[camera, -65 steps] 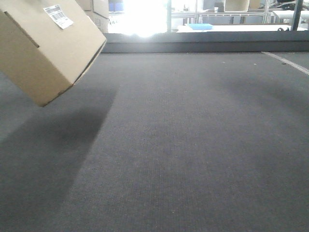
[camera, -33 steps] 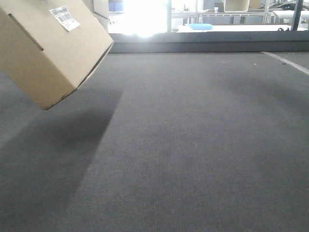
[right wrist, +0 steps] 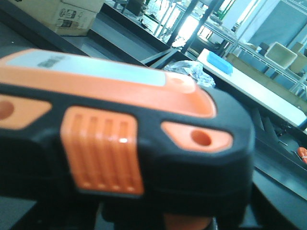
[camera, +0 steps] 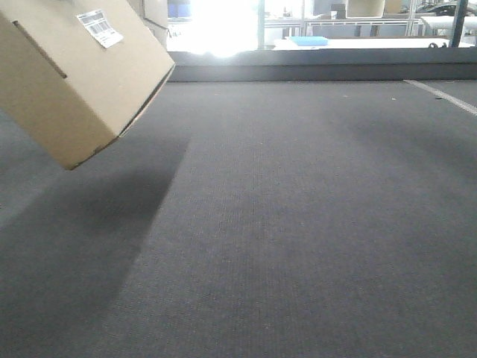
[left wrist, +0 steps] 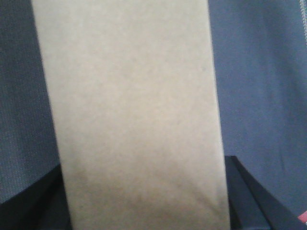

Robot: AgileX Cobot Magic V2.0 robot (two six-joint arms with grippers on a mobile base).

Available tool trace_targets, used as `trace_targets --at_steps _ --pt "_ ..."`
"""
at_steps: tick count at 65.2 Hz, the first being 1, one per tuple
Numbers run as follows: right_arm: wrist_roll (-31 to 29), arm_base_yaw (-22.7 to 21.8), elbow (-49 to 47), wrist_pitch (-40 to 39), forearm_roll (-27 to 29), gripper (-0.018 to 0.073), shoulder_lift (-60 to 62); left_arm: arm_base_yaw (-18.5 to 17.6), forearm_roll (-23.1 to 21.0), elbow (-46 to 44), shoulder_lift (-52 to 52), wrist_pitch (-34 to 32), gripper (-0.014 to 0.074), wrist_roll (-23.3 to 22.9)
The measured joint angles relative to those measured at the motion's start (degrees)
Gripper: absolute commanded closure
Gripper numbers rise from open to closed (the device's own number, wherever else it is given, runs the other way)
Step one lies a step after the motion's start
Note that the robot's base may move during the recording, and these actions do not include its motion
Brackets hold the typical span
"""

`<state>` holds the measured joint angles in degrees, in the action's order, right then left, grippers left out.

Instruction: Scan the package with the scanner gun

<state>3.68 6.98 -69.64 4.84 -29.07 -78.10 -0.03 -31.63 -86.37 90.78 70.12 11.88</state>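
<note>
The package (camera: 67, 82) hangs tilted at the upper left of the front view, clear of the grey carpeted surface (camera: 313, 224), with its white barcode label (camera: 100, 27) on the upward-facing side. In the left wrist view its plain cardboard fills the middle between two dark fingers (left wrist: 247, 191), so the left gripper (left wrist: 144, 187) appears to be clamped on it. The scanner gun (right wrist: 120, 129) fills the right wrist view, orange and black and very close to the lens. The right gripper's fingers do not show, so its grip cannot be told, though the scanner is probably being carried. The step in hand looks like lining up scanner and label. It would go best with the left arm holding the box steady and the label turned toward the right arm. The scanner's head should face the label squarely, near but not touching. A steep angle, or glare from the bright windows behind, could spoil the read.
</note>
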Motion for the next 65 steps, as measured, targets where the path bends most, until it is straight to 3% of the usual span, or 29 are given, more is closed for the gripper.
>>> trace_targets --at_steps 10,32,52,65 --pt "0.0 0.0 0.0 3.5 4.2 0.0711 2.5 -0.1 1.3 -0.7 -0.4 0.1 0.0708 -0.1" --pt "0.0 0.0 3.3 6.5 21.6 0.0711 8.8 -0.1 17.1 -5.1 -3.1 0.1 0.0708 -4.1" --pt "0.0 0.0 20.3 -5.8 32.8 0.0711 11.1 -0.1 24.8 -5.1 -3.3 0.2 0.0708 -4.5" --pt "0.0 0.0 32.6 -22.2 36.2 0.0711 11.2 -0.1 27.2 -5.1 -3.3 0.3 0.0708 -4.5"
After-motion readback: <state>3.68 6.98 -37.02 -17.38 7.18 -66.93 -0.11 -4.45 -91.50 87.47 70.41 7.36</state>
